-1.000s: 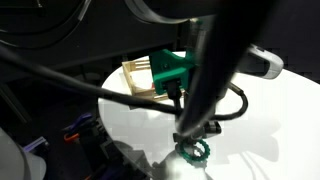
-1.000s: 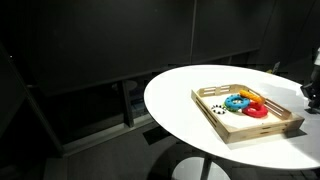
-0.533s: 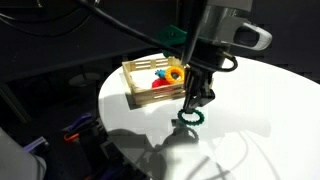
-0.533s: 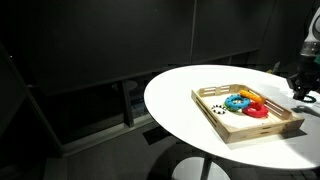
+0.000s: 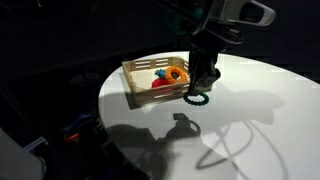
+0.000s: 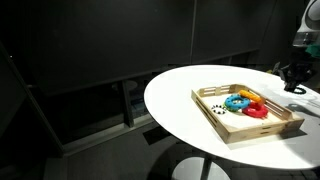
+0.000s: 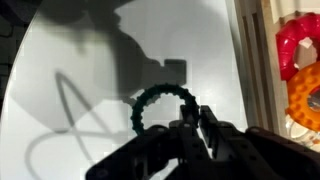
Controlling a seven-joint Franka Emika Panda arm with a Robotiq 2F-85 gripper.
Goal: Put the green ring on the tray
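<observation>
My gripper (image 5: pixel 201 84) is shut on the green ring (image 5: pixel 197 99), a small teal ring with a beaded rim that hangs from the fingertips above the white table, just beside the tray's near side. In the wrist view the gripper (image 7: pixel 190 122) pinches the ring's rim (image 7: pixel 150 97). The light-wood tray (image 5: pixel 140 88) with slatted sides holds orange, red and blue toys; it also shows in an exterior view (image 6: pixel 232 126) and at the wrist view's right edge (image 7: pixel 255 60). The gripper (image 6: pixel 292 78) is dark at the far right behind the tray.
The round white table (image 5: pixel 250 110) carries the tray near its far left part. An orange ring (image 5: pixel 176 73) and a red toy (image 5: pixel 161 84) lie in the tray. Dark cables hang over the table. Dark cabinets (image 6: pixel 100 100) stand behind.
My gripper has risen and moved toward the tray with the green ring held in it; the ring has lifted off the table's front area.
</observation>
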